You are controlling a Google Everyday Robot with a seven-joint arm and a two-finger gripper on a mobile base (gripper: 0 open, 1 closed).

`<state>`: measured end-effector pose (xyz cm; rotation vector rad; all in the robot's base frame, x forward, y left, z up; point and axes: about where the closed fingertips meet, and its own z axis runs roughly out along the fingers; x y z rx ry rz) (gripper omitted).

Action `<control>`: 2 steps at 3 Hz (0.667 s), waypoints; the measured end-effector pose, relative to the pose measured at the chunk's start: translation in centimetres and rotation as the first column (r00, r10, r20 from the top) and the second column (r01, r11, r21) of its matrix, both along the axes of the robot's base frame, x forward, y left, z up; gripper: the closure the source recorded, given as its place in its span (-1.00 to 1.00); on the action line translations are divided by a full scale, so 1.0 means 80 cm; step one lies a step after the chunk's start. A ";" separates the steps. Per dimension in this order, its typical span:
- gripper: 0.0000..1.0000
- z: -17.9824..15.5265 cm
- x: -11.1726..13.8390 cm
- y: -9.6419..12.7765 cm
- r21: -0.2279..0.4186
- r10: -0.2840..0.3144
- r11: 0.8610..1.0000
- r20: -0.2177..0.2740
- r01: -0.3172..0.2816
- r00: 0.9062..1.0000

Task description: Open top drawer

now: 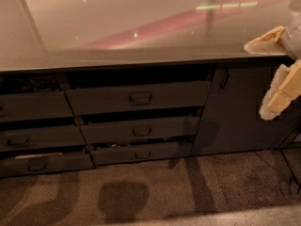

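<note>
the top drawer (99,100) sits just under the countertop (117,32), its front seemingly drawn out a little already. my gripper (256,79) hangs well right of the handle (140,98), fingers (277,91) spread, holding nothing. most of the pull looks left to do. the floor (211,182) in front gives room, while the counter edge overhangs.

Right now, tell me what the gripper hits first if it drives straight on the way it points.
Probably the cabinet door, right of the top drawer. The gripper hangs open at the right edge, by the counter, pointing left and down; depth is unclear, so it might miss.
</note>
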<state>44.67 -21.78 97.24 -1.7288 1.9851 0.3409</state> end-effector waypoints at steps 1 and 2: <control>-1.00 0.000 0.000 0.000 0.000 0.000 1.000 0.000 0.000 1.000; -1.00 0.005 0.006 0.002 0.010 -0.011 1.000 0.024 0.011 1.000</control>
